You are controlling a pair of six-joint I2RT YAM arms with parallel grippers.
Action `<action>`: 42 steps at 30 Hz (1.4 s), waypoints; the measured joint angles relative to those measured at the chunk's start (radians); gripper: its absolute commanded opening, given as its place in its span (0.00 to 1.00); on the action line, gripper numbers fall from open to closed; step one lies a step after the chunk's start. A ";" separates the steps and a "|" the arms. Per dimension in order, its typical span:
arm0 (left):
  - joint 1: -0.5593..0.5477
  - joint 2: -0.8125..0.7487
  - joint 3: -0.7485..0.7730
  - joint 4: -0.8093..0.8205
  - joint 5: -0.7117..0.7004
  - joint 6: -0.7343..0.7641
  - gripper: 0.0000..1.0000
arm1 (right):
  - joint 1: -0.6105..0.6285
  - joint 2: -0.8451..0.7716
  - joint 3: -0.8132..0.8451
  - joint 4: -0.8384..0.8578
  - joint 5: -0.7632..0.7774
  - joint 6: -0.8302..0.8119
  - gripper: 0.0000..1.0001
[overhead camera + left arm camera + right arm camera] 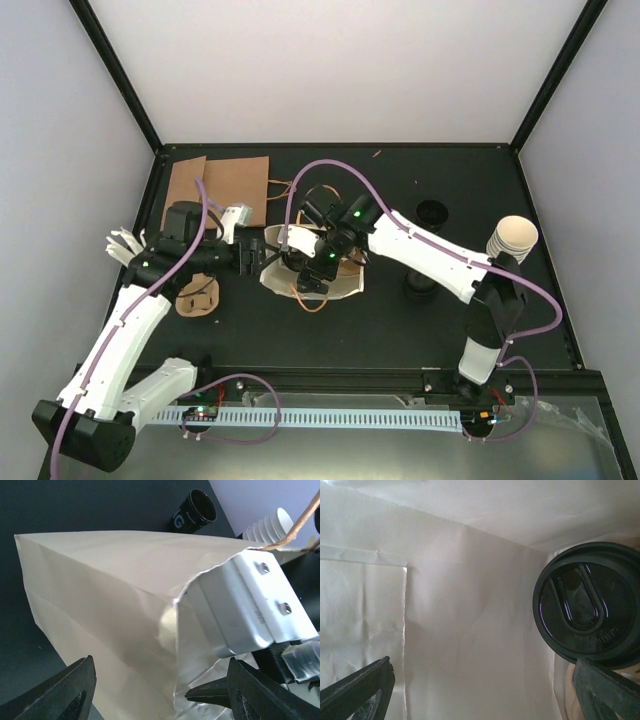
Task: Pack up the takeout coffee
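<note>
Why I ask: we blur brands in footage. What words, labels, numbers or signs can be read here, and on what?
Black lid inside the paper bag: raised lettering near its rim, too blurred to read.
Black cylinder beyond the bag: white lettering, only a "G" readable.
No other text can be made out in any view.

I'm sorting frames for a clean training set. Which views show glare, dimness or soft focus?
Top external: evenly lit and sharp, paper bag against the dark table. Left wrist: bag wall crisp, one bright patch glowing through it; left gripper's fingers soft at the bottom edge. Right wrist: dim inside the bag, faint sheen on the black lid, right gripper's fingers blurred in the corners.
</note>
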 measured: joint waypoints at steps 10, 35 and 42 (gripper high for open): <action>-0.161 0.132 0.150 -0.074 -0.256 0.027 0.46 | -0.061 0.067 0.059 -0.047 -0.077 -0.039 1.00; -0.229 0.370 0.436 -0.274 -0.469 0.024 0.02 | 0.001 -0.075 -0.093 0.057 0.076 -0.087 1.00; -0.205 0.398 0.457 -0.300 -0.437 0.005 0.02 | 0.018 -0.200 -0.096 0.141 0.232 -0.084 1.00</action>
